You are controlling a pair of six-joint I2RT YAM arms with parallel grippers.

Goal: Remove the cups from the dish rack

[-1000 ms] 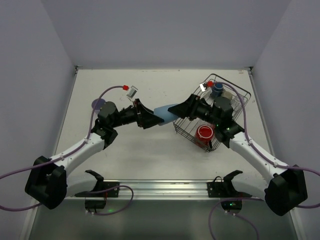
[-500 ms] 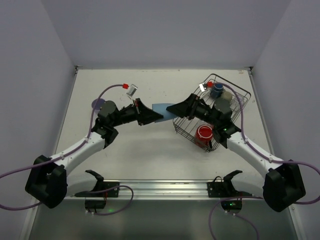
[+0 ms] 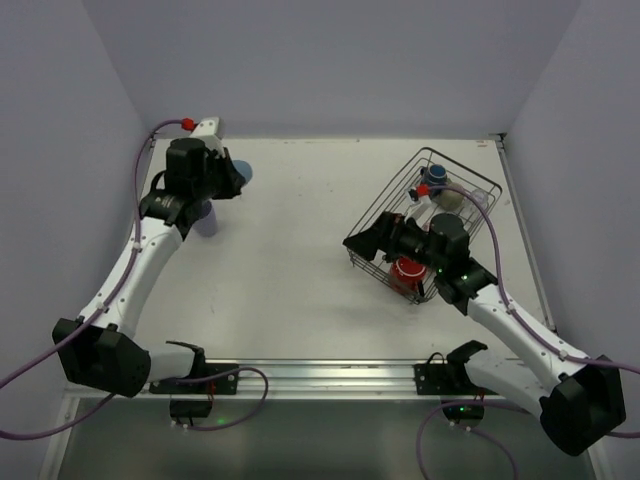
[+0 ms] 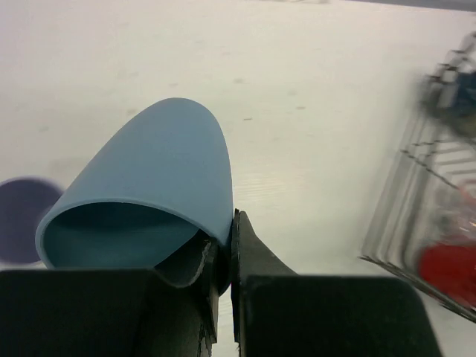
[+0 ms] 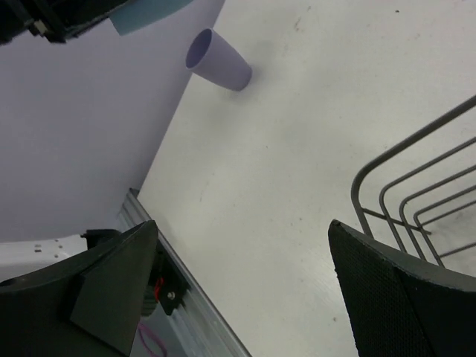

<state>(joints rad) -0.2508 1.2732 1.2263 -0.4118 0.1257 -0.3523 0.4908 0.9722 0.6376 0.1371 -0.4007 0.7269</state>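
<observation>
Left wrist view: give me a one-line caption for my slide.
Left gripper pinching a light blue cup by its rim above the table, dish rack blurred at right.

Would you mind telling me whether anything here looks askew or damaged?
The blue cup looks undamaged: its rim is smoothly curved, and the left gripper pinches it. The rack sits skewed to the table edges.

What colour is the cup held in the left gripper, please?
The cup is light blue, clearest in left wrist view.
</observation>
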